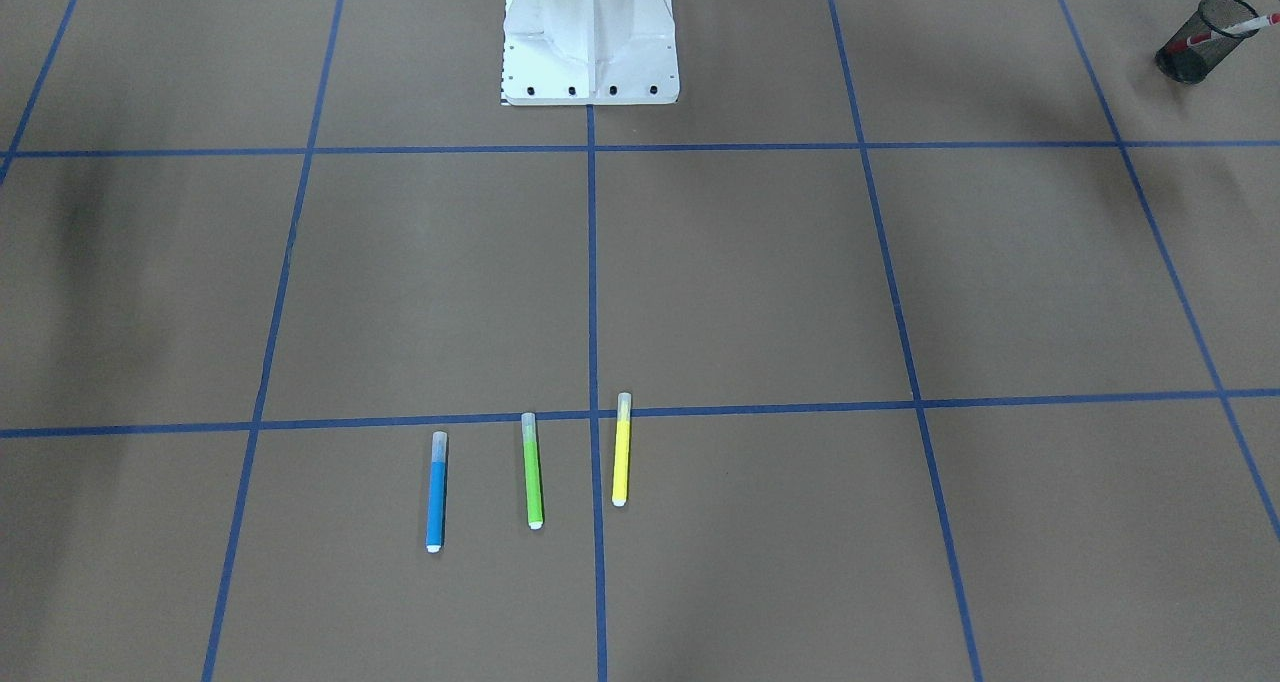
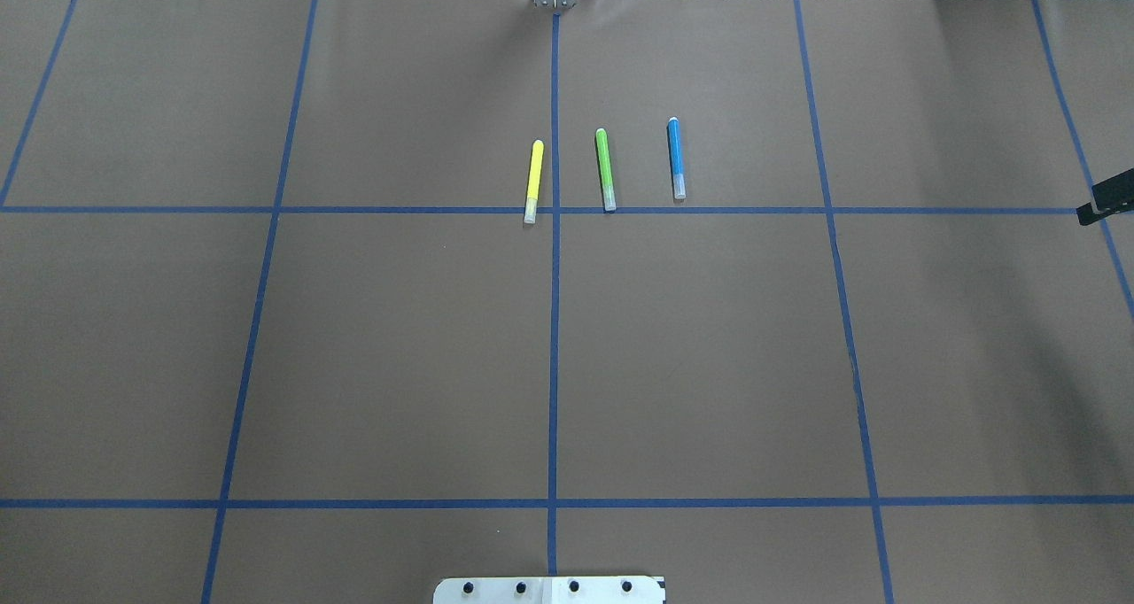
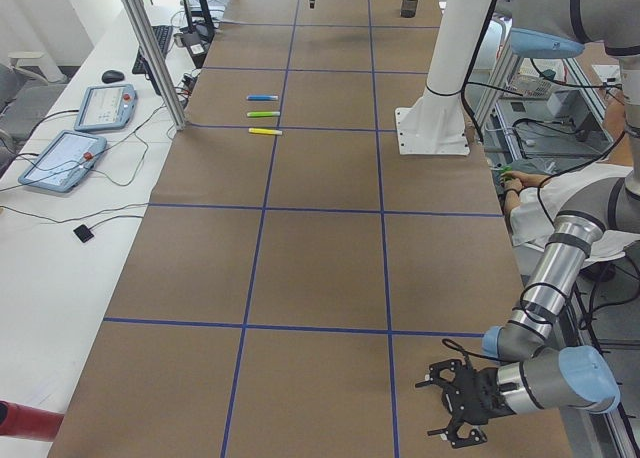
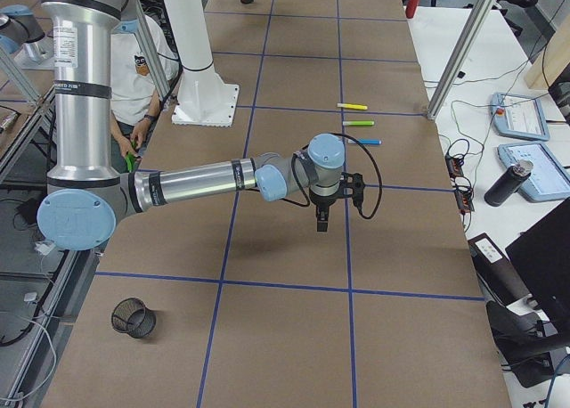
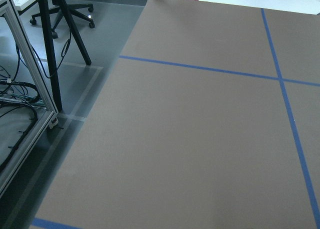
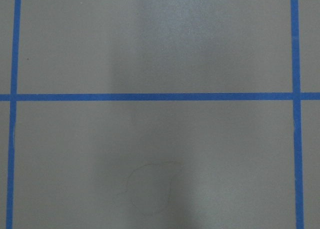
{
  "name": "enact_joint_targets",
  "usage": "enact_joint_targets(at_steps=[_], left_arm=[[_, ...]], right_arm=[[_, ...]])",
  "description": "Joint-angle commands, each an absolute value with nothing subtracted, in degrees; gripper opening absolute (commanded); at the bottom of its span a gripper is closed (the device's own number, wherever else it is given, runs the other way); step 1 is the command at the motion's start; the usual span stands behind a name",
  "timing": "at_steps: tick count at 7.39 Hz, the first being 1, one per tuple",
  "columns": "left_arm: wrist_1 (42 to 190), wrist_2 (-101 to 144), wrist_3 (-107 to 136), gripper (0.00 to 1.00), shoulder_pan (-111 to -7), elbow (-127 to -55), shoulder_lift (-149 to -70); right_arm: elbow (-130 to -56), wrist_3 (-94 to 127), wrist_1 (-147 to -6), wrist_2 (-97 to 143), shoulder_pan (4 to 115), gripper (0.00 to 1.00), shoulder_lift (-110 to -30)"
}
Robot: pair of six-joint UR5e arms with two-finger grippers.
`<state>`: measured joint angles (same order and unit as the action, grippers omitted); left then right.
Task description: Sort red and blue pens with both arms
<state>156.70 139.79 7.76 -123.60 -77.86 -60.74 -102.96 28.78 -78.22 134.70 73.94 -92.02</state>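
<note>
Closest to the front camera, the blue pen [image 1: 436, 492] is lying flat on the brown table [image 1: 760, 292], its clear cap pointing toward the robot. It is sitting in a loose row with a green highlighter [image 1: 532, 470] just beside it and a yellow highlighter [image 1: 621, 450] beyond that, none of them touching.

The red pen [image 1: 1225, 30] is leaning inside a black mesh cup [image 1: 1195, 47] near the table's corner on the robot's left, so that half of the sort is looking done. A second mesh cup [image 4: 134, 319] is standing at the robot's right end, probably meant for the blue pen.

The right gripper [image 4: 322, 216] is hanging fingers-down above bare table. It is well apart from the blue pen but on that pen's side of the row, likely because this arm is taking it. The left gripper [image 3: 455, 408] is hovering at its own end of the table, out of the way.

Both grippers are open, with their fingers apart.
</note>
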Motion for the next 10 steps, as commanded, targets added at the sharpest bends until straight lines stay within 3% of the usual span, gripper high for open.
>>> enact_joint_targets(at_steps=[1,3,6,10], left_arm=[[138.78,140.44,8.43,0.9,-116.67,-78.83,-73.16],[125.56,147.54,13.51,0.9,-106.4,-78.66,-84.67],[124.98,147.31,26.16,0.9,-92.66,-78.31,-93.67],[125.24,147.66,26.46,0.9,-90.79,-78.22,-94.75]], right_arm=[[-102.92,34.16,-78.22,133.6,71.12,1.0,-88.88],[-102.66,44.42,-78.22,130.2,64.9,1.0,-82.04],[-99.42,51.68,-78.48,121.06,52.34,1.0,-69.21],[-75.29,51.86,-78.75,120.76,49.75,1.0,-49.96]])
